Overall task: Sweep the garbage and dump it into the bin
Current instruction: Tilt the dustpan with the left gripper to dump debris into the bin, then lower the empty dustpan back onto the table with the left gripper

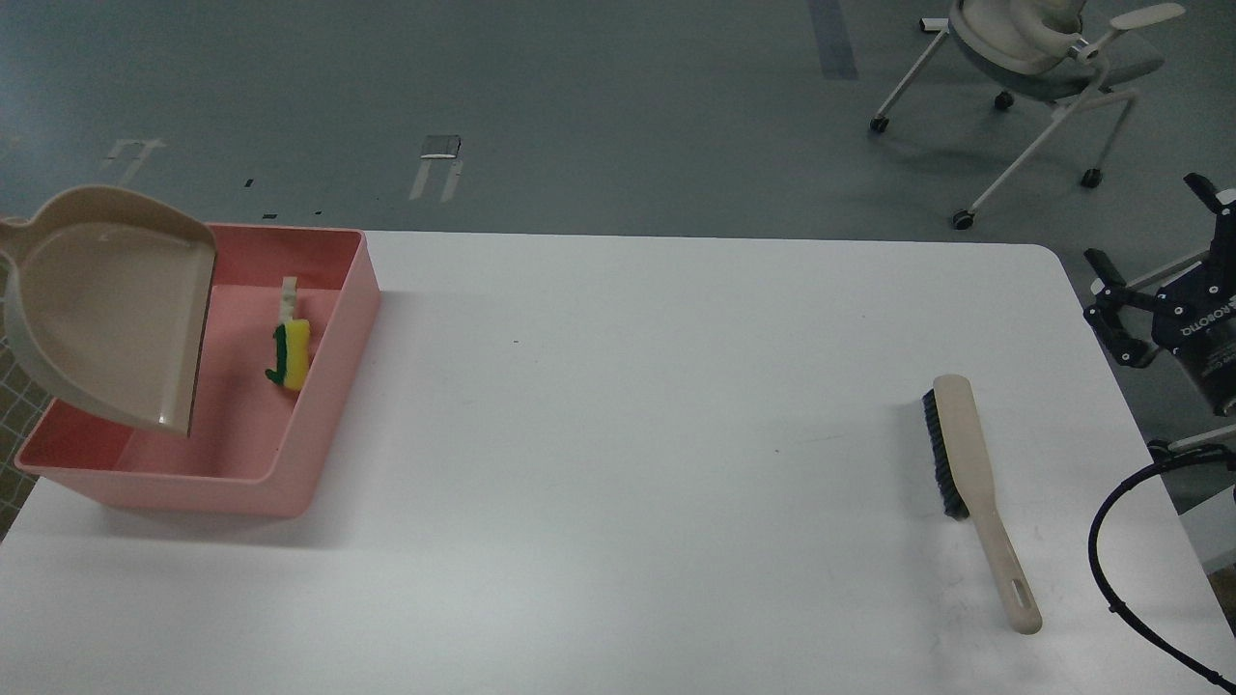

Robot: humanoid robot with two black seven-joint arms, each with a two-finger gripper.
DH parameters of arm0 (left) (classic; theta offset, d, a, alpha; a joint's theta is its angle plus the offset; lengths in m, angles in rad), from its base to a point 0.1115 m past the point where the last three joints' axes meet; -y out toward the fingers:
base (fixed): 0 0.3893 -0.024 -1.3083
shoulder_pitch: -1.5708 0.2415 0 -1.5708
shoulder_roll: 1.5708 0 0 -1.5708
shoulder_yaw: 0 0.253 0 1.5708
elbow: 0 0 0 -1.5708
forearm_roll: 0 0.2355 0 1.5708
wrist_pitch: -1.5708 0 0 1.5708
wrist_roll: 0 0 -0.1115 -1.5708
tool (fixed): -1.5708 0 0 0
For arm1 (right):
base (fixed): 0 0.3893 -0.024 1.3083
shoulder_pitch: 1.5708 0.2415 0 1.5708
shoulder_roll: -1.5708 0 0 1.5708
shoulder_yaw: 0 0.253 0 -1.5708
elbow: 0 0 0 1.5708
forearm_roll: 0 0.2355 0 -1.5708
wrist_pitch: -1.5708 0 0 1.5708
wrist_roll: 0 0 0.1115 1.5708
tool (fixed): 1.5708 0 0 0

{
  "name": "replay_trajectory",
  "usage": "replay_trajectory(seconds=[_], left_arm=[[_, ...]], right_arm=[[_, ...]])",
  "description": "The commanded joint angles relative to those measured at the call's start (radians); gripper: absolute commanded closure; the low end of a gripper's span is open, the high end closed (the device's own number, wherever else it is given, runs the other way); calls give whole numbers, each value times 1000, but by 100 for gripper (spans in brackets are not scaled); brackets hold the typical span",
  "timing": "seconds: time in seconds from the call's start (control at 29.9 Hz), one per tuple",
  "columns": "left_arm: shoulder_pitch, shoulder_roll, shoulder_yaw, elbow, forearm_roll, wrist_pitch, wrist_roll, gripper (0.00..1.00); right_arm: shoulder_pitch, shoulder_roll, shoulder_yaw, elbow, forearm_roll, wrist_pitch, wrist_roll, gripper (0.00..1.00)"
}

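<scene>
The pink bin [328, 425] stands at the table's far left. The yellow sponge chunk [294, 355] and the white bread slice [288, 293] are inside it, near its right wall. The beige dustpan [106, 309] hangs steeply tilted over the bin's left half, mouth down and empty. Its handle runs off the left edge, so my left gripper is out of view. My right gripper [1147, 232] is at the right edge beyond the table, fingers spread, holding nothing.
The beige brush with black bristles [970, 483] lies on the white table [628, 434] at the right, handle toward me. A black cable [1110, 541] loops at the right edge. An office chair [1033, 58] stands on the floor behind.
</scene>
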Motion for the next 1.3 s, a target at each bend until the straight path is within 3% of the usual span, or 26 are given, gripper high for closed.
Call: replay_trajectory(seconds=[0.0,0.13,0.33,0.37,0.57,0.67,0.94,1.27], left_arm=[[-4,37,-1,-21,15,2,-2,94],[-44,80,-21,-60,3,0,1,94],[-300,71,-5,-64,-60,-108,49,94],[-337,45,13,-64,-75,-108,66,95],[-437,-67,153,-77,-163,-108,73,94],[-542,-210,234,-74,-170,-108,79,94],[-704,-477,321,18,-161,-108,96,94],[-733,-670,449,69,-166,-108,99,95]], right_arm=[[0,0,6,1,1,0,1,8],[0,0,24,1,1,0,1,8],[0,1,53,74,53,0,-4,10],[3,1,53,87,53,0,-4,10],[33,1,46,117,51,0,-4,14],[73,-8,41,147,50,0,-4,3],[256,-5,-49,93,41,0,-4,3],[279,1,-76,85,41,0,-4,2]])
